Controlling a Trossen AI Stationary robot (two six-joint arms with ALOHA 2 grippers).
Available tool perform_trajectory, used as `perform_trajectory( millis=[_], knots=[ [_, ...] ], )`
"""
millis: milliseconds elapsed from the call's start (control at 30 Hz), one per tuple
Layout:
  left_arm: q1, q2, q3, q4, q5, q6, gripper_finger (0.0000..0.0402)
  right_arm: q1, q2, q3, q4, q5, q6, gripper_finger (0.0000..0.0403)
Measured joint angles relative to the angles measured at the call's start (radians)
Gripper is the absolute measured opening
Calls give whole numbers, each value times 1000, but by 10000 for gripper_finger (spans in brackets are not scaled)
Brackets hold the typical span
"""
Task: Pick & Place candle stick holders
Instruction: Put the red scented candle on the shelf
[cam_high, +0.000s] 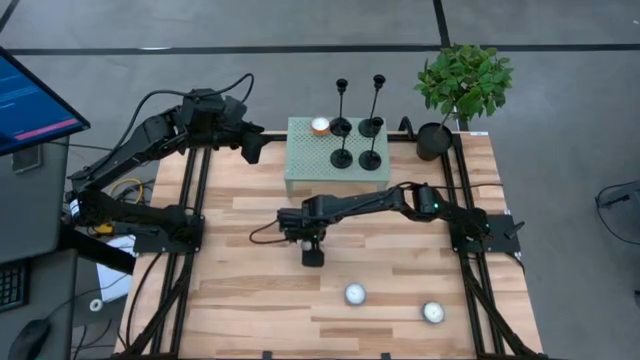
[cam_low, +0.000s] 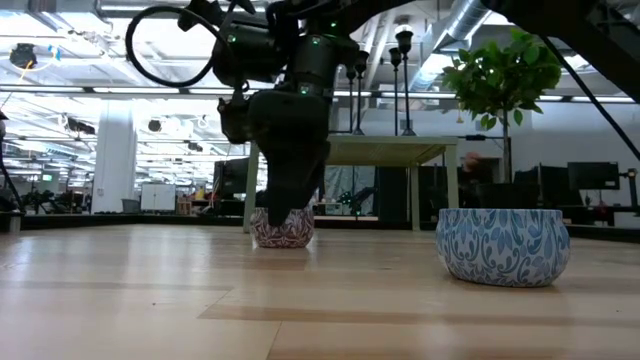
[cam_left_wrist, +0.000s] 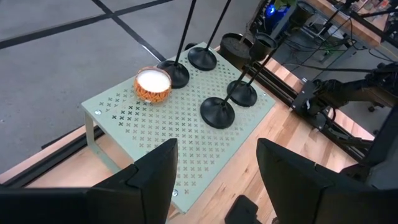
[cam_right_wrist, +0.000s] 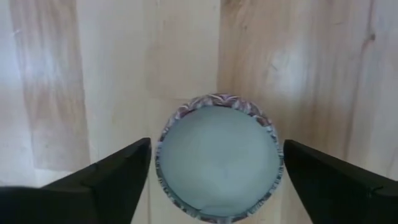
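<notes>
4 candle stick holders (cam_high: 356, 128) beside orange candle (cam_high: 320, 126); right end effector (cam_high: 313, 256) open over patterned candle (cam_right_wrist: 217, 157).

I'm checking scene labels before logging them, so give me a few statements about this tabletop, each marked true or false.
1. All four candle stick holders stand on the green perforated stand. True.
2. The right gripper is shut on a candle. False: its fingers are open either side of the purple-patterned candle.
3. An orange candle sits on the stand. True.
4. The left gripper holds a candlestick. False: it is open, empty, near the stand.
5. The potted plant stands mid-table. False: it is at a far corner.
</notes>
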Motion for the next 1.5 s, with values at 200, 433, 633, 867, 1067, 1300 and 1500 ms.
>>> perform_trajectory(
  millis=[200, 433, 633, 867, 1067, 1300, 1500],
  knots=[
    [0, 0, 0, -1, 6, 8, 220, -1, -13, 0, -35, 1, 29, 376],
    [0, 0, 0, -62, 19, 31, 220, -1, -152, 27, -143, 95, 38, 376],
    [-27, 0, -7, -137, 53, 34, 222, 28, -347, 28, -312, 230, 103, 376],
    [-183, 19, -121, -135, 74, 22, 241, 99, -604, -31, -520, 477, 274, 376],
    [-347, 86, -216, -123, 74, -25, 249, 151, -830, -103, -545, 544, 447, 376],
    [-563, 195, -297, -2, 4, -10, 249, 321, -1107, -234, -515, 773, 563, 376],
    [-648, 270, -332, 198, -26, 60, 249, 536, -1354, -436, -405, 987, 656, 376]
  ],
)
